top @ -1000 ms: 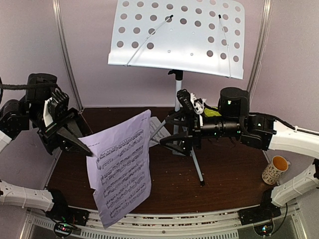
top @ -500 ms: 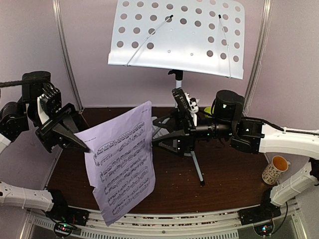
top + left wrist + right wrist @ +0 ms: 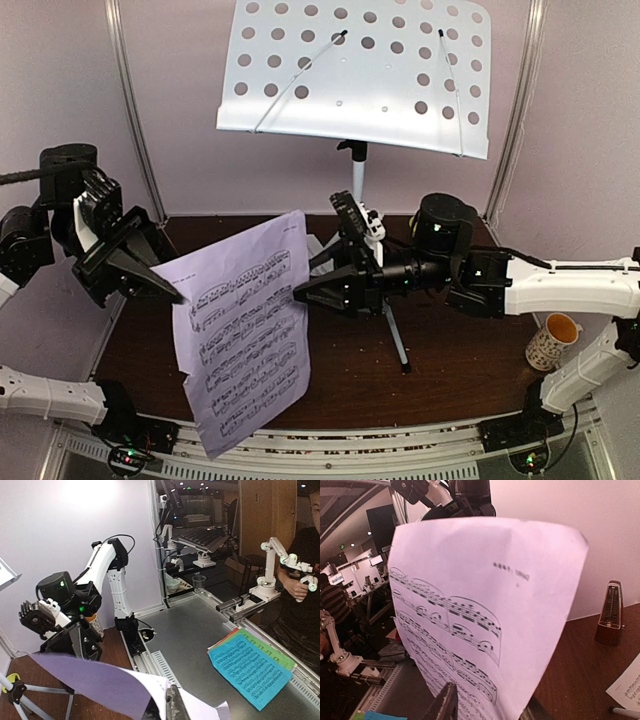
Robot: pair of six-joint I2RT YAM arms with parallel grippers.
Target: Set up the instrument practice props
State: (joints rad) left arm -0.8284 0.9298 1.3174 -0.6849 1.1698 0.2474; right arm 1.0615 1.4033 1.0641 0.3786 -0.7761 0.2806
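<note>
The lavender music sheet hangs in the air over the table's front left. My left gripper is shut on its left edge; in the left wrist view the fingers pinch the paper. My right gripper is at the sheet's right edge. In the right wrist view its jaws stand apart, one on each side of the sheet. The white perforated music stand rises at the back on its tripod. A white sheet lies on the table. The dark-red metronome stands by the wall.
A patterned, yellow-lined cup stands at the table's right edge. The tripod legs spread under my right arm. Beyond the front rail, teal and green sheets lie on a grey surface. White walls enclose the back and sides.
My right arm has reached left, from the tripod to the sheet's right edge, and its jaws have narrowed. The left gripper has risen slightly with the sheet.
</note>
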